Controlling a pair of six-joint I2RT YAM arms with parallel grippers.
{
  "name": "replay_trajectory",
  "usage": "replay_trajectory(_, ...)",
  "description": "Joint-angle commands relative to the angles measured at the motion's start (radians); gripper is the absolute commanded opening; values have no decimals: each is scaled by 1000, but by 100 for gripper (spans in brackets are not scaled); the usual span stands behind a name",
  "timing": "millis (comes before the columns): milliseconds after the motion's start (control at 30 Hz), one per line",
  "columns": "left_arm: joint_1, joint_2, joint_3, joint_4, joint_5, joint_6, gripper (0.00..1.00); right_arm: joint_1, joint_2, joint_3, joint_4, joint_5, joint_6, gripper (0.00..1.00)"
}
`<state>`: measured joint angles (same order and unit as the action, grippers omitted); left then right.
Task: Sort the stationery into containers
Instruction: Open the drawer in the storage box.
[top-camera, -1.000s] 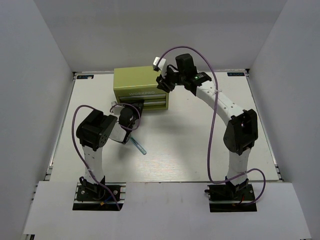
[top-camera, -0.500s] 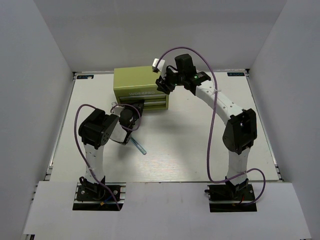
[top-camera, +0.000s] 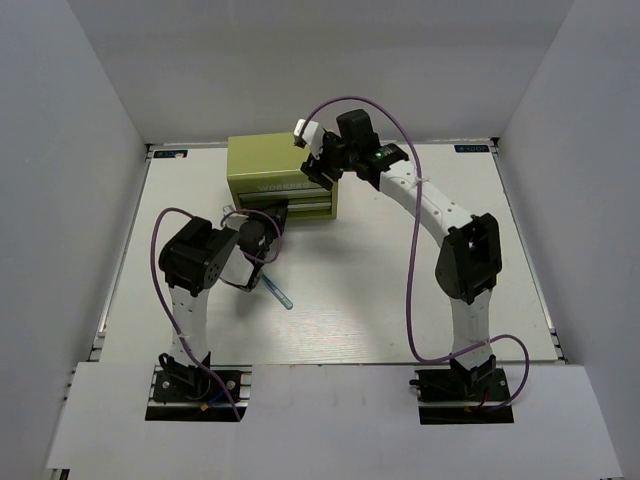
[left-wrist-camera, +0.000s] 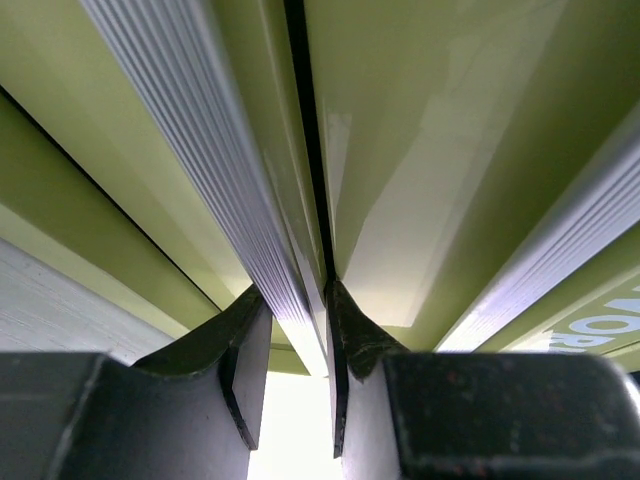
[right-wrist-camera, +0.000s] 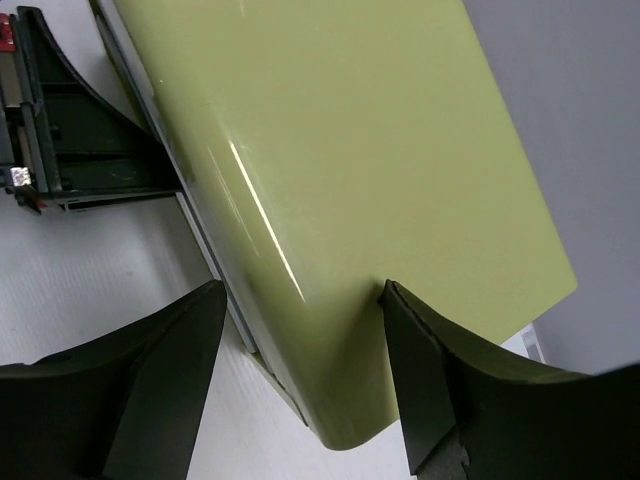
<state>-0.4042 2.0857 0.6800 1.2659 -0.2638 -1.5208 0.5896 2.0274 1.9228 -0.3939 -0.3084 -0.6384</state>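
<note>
From above, the olive cabinet (top-camera: 270, 165) sits upper centre, its front lettering reading "WORKPRO". A light blue pen (top-camera: 279, 292) lies on the table (top-camera: 350, 290) below it.

Left wrist view: the left gripper (left-wrist-camera: 297, 350) is pinched on a ribbed drawer handle (left-wrist-camera: 225, 190), with white letters "WOR" at lower right.

Right wrist view: the right gripper (right-wrist-camera: 300, 295) is spread wide, straddling the cabinet's corner.

the cabinet (top-camera: 270, 160) is a glossy olive-green box standing upright at the far side of the table (top-camera: 400, 290), its lettered front with stacked drawers facing the near edge. one slim light blue pen (top-camera: 280, 293) lies flat and slantwise on the table before it, not touching it.
</note>
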Motion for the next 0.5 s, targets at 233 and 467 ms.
replay_trajectory(233, -1, -64, -95, 22, 3, 31, 0, 16, 71, 97, -71, 141, 17, 66)
replay_trajectory(467, -10, -144, -152, 12, 44, 40, 0, 22, 86, 116, -92, 170, 28, 65)
